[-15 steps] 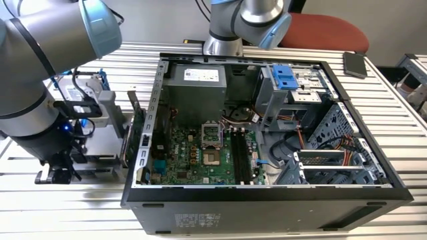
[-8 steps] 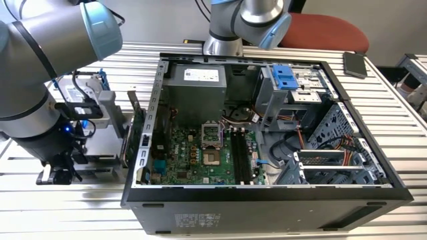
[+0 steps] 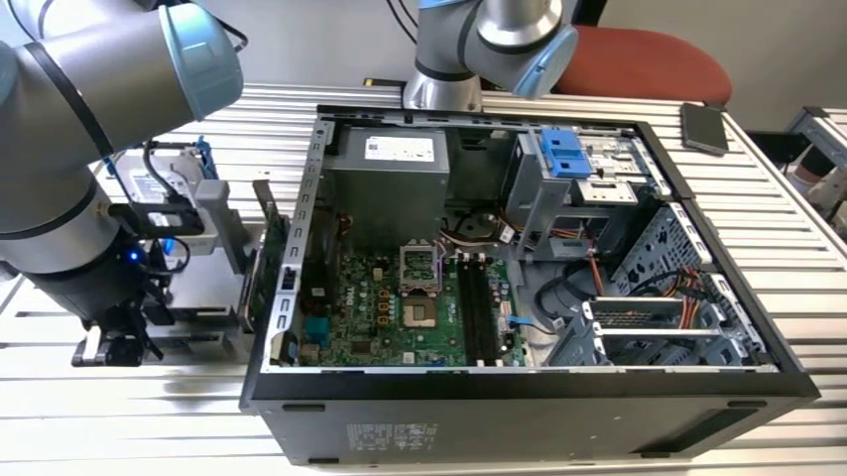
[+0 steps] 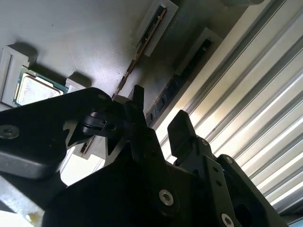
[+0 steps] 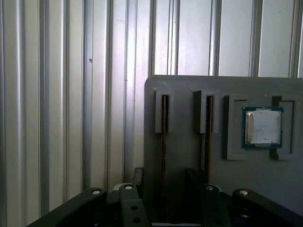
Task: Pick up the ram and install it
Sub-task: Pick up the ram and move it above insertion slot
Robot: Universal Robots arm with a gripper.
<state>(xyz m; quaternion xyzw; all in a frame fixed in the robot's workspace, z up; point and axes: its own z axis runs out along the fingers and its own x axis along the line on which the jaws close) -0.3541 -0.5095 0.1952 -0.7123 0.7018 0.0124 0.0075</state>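
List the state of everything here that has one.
gripper: open, straddling the ram.
ram: standing in a slot of the grey holder, not gripped.
second stick: standing in the next slot.
processor: lying in a holder recess.
computer case: side open.
motherboard memory slots: empty.

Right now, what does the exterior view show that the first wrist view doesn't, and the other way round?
Exterior view: the open computer case with its motherboard, and the arm beside it. First wrist view: the ram standing on edge in a slot of a grey holder, between the fingers of the open gripper, a second stick beside it, and a processor. Shared: the ribbed metal table and the gripper.
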